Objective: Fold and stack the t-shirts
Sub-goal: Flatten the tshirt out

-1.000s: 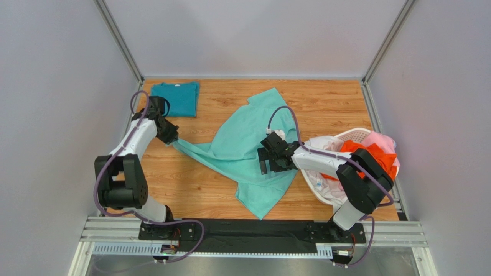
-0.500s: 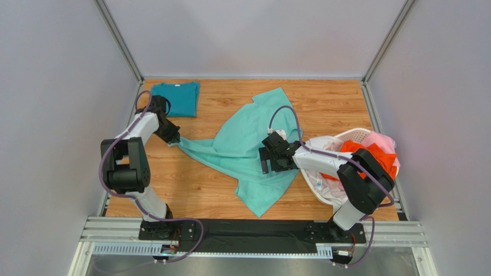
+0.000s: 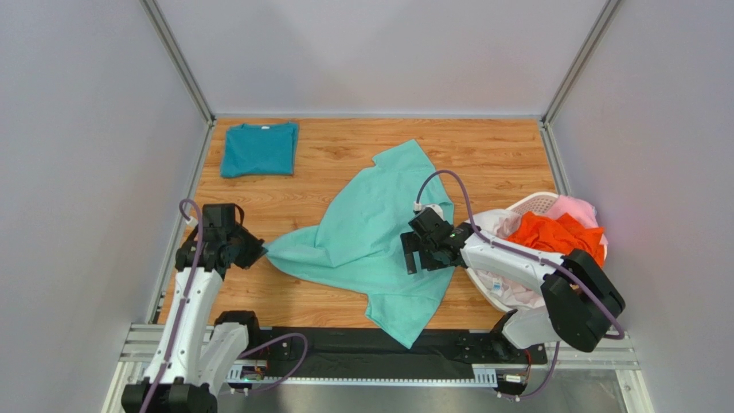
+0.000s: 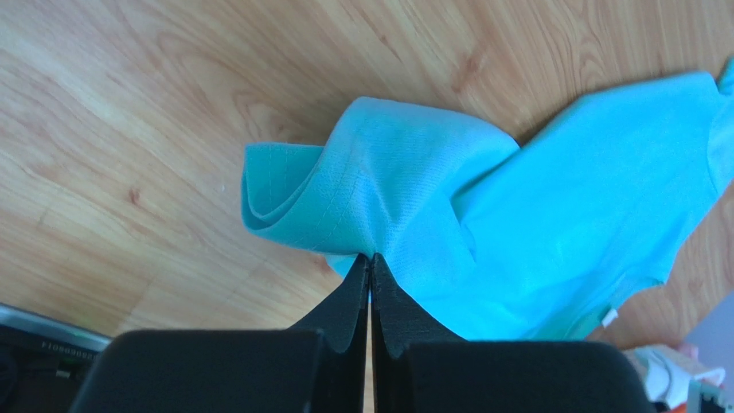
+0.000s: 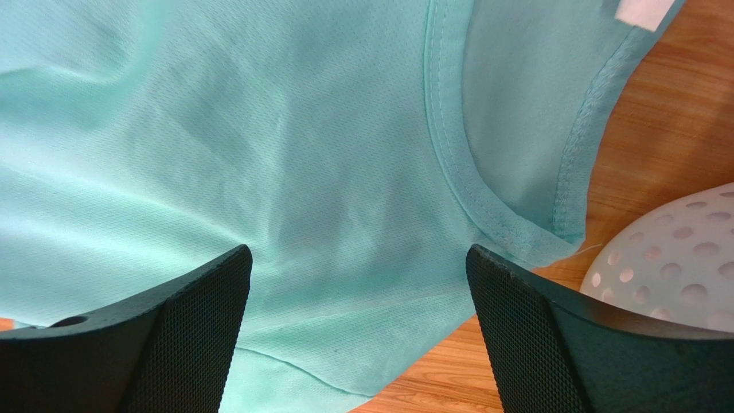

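A light mint-aqua t-shirt [image 3: 375, 232] lies crumpled and spread across the middle of the table. My left gripper [image 3: 256, 251] is shut on its left tip, and the left wrist view shows the jaws [image 4: 370, 258] pinching a fold of that cloth [image 4: 534, 198]. My right gripper [image 3: 413, 258] stands open just over the shirt's right side by the collar [image 5: 491, 198], with only flat cloth between its fingers [image 5: 357, 251]. A darker teal t-shirt [image 3: 258, 148] lies folded at the back left. Orange [image 3: 556, 234] and pink [image 3: 575, 209] t-shirts sit in the basket.
The white plastic laundry basket [image 3: 536, 204] stands at the right edge, right next to my right arm; its perforated wall [image 5: 681, 267] shows in the right wrist view. Bare wooden table [image 3: 482, 155] lies behind the mint shirt. Frame posts stand at the back corners.
My left arm has swung from the back left toward the near edge, dragging the mint shirt's tip with it. The shirt shifted nearer and rightward. My right gripper moved slightly right and nearer.
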You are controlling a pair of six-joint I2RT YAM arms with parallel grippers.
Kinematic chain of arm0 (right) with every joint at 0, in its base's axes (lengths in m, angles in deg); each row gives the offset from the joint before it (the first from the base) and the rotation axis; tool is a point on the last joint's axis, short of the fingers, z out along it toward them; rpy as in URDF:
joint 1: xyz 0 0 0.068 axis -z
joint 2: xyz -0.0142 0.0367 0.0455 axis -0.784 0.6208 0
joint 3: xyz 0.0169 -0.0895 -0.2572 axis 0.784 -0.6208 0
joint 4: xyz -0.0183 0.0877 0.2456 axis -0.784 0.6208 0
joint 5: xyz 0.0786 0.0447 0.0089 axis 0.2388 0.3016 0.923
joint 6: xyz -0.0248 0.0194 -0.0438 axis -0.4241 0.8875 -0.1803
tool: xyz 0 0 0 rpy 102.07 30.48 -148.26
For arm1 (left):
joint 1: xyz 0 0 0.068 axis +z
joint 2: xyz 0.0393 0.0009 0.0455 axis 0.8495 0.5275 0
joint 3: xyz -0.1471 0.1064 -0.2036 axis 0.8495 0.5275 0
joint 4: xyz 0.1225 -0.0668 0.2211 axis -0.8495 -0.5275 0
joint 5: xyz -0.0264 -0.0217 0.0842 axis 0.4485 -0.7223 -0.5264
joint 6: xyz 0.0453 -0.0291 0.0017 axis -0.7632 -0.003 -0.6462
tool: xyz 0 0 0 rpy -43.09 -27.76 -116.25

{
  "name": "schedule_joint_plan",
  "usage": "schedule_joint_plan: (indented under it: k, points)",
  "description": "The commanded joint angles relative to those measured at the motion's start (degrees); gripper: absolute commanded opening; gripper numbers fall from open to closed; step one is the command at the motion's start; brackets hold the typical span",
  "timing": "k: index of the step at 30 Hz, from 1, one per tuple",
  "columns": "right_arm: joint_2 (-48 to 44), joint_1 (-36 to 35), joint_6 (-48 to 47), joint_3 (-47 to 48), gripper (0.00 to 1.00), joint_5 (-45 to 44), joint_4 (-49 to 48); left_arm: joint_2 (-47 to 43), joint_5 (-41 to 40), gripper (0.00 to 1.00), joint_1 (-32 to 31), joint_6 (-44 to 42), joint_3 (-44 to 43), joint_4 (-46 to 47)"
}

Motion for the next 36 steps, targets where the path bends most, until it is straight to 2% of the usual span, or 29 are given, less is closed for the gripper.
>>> schedule_joint_plan:
  k: [1,4,5,8,9,10,11,12,15,17,18,21,24,28,31,36]
  points:
    - [-2.68,0.16,-2.04,1.44,0.95,0.92,0.27,-5.07,2.32,0.00,-1.65,2.14,-0.82,-2.94]
    - [-1.02,0.25,-2.57,3.81,0.95,0.83,0.27,-1.92,-4.34,0.01,-1.56,2.06,-3.89,-1.18]
    - [0.21,0.33,-2.66,4.60,0.95,0.75,0.36,0.18,-7.84,0.04,-1.47,1.71,-5.82,0.13]
    - [2.15,0.25,-2.83,7.33,0.95,0.74,0.45,13.17,-10.86,0.12,0.63,0.22,-11.78,1.89]
    - [3.02,0.25,-3.10,8.29,0.95,0.66,0.54,21.39,-10.26,0.24,2.12,-1.10,-14.07,1.81]
    - [3.64,0.33,-3.10,8.74,0.95,0.83,0.62,29.39,-5.64,0.29,3.61,-4.41,-19.40,-0.71]
    - [3.65,0.25,-3.01,9.18,0.95,0.83,0.88,29.47,-2.72,0.37,3.62,-4.45,-21.98,-1.43]
    - [3.56,0.16,-3.10,9.62,0.95,0.92,1.06,35.30,-0.95,0.56,3.80,-8.45,-23.92,-1.70]
    - [2.69,0.07,-3.54,9.71,0.95,1.10,1.24,38.00,0.91,0.82,3.89,-8.84,-25.79,-2.85]
    - [2.33,-0.36,-4.24,9.71,0.96,1.45,1.50,34.42,-1.88,0.88,3.89,-7.27,-22.73,-1.89]
    - [2.24,-0.80,-4.33,9.80,0.96,1.54,1.50,32.82,-3.29,0.99,4.06,-6.13,-21.49,-1.79]
    - [1.63,-3.87,-5.56,9.97,0.96,1.62,1.50,26.14,-7.17,1.00,5.73,-4.71,-16.04,-1.62]
    - [1.36,-7.74,-6.43,10.15,0.96,1.63,1.50,20.60,-6.82,1.00,9.68,-3.92,-10.68,-2.23]
    - [1.36,-16.17,-9.07,10.76,0.96,-0.13,2.47,14.97,-7.52,1.00,11.80,-2.87,-4.88,-1.71]
    - [2.68,-26.69,-9.08,11.90,0.96,-0.93,3.70,13.21,-6.39,1.00,11.80,-2.78,-3.99,-2.32]
    - [7.15,-36.56,-7.15,12.87,0.96,0.40,3.96,11.02,-4.37,1.00,11.80,-2.95,-2.15,-2.50]
